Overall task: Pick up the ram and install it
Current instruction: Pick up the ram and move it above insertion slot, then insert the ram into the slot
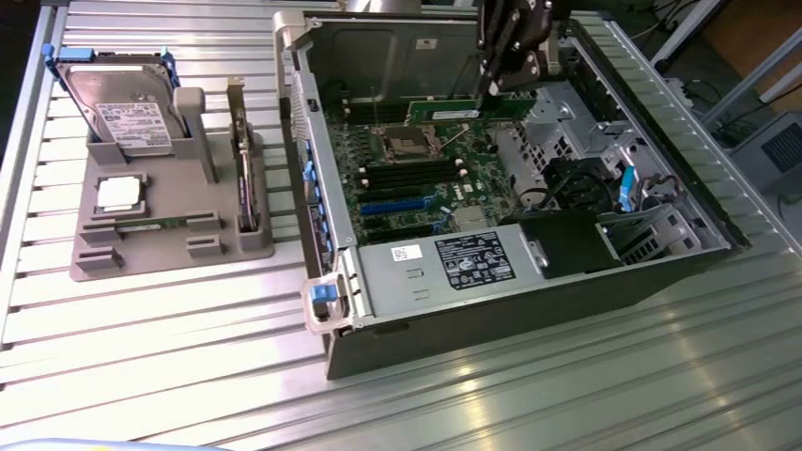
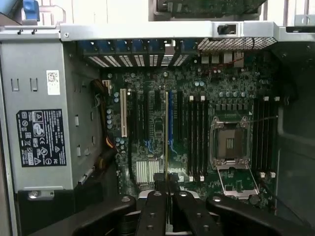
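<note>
The ram (image 1: 452, 112) is a long green stick hanging above the motherboard (image 1: 433, 188) inside the open computer case (image 1: 329, 178). My gripper (image 1: 512, 83) is shut on it near the middle, coming down from the back of the case. In the wrist view the ram (image 2: 166, 147) shows edge-on as a thin line running out from between my gripper (image 2: 166, 184) fingers. There it shows just left of the blue slot, on the side away from the black memory slots (image 2: 196, 135). The CPU socket (image 2: 229, 142) lies beside those slots.
At the exterior view's left a grey holder (image 1: 163, 254) carries a hard drive (image 1: 119, 108), a square silver processor (image 1: 119, 193) and an upright dark card (image 1: 244, 188). A labelled power supply box (image 1: 464, 258) and drive cage (image 1: 640, 235) fill the case's near end.
</note>
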Robot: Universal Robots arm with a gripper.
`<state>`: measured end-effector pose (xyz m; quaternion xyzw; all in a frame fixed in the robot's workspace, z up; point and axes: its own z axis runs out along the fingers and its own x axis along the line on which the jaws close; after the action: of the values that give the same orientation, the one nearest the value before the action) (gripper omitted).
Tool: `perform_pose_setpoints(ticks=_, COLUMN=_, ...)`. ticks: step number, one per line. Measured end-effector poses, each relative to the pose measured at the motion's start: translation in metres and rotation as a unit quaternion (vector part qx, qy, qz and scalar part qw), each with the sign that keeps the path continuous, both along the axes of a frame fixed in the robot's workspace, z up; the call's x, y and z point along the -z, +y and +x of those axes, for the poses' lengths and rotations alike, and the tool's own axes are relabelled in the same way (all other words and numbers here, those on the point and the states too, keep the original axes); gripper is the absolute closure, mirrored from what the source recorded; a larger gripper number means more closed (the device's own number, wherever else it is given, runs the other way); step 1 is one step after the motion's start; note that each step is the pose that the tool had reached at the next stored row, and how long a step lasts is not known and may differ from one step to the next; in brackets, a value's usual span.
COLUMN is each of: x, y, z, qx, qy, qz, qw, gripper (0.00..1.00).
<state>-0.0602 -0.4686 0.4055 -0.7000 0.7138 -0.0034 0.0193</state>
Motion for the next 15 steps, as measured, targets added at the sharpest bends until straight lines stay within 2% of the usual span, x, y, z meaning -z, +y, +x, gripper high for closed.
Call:
perform_pose_setpoints(ticks=3, x=0.0004, y=0.0029, z=0.025, qx=0.0, qy=0.0, qz=-0.0006, qw=1.0, gripper=0.88)
perform_pose_setpoints(ticks=6, x=0.0006, y=0.0071, z=0.039, qx=0.0, qy=0.0, qz=-0.0011, qw=1.0, gripper=0.88)
perform_pose_setpoints(ticks=10, x=0.0008, y=0.0215, z=0.066, qx=0.0, qy=0.0, qz=-0.0022, qw=1.0, gripper=0.88)
perform_pose_setpoints(ticks=15, x=0.0008, y=0.0215, z=0.066, qx=-0.001, qy=0.0, qz=-0.0021, qw=1.0, gripper=0.88)
